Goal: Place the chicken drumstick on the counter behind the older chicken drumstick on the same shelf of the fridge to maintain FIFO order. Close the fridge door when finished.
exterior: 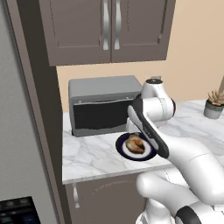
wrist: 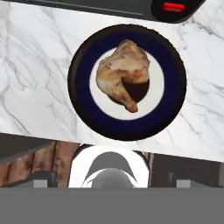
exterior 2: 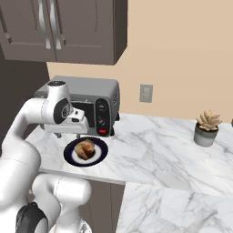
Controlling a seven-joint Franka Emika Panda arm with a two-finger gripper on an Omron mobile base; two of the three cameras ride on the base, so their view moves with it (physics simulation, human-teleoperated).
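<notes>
Drumstick [wrist: 123,75] sits on a blue-rimmed plate [wrist: 170,109] on the counter [wrist: 35,87], toaster oven [exterior: 105,105] at 12 o'clock. My gripper's above it, jaws released, holding nothing. Pick-up step, I'd say; next I need to descend and clench.

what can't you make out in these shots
- Gripper fingertips: cut off by the bottom edge of the hand view; the arm's own links hide them in the left base view.
- Fridge: cut off by the left edge of the left base view; shelves and door state unseen.
- Plate under the chicken drumstick: far rim hidden by the arm, left base view.
</notes>
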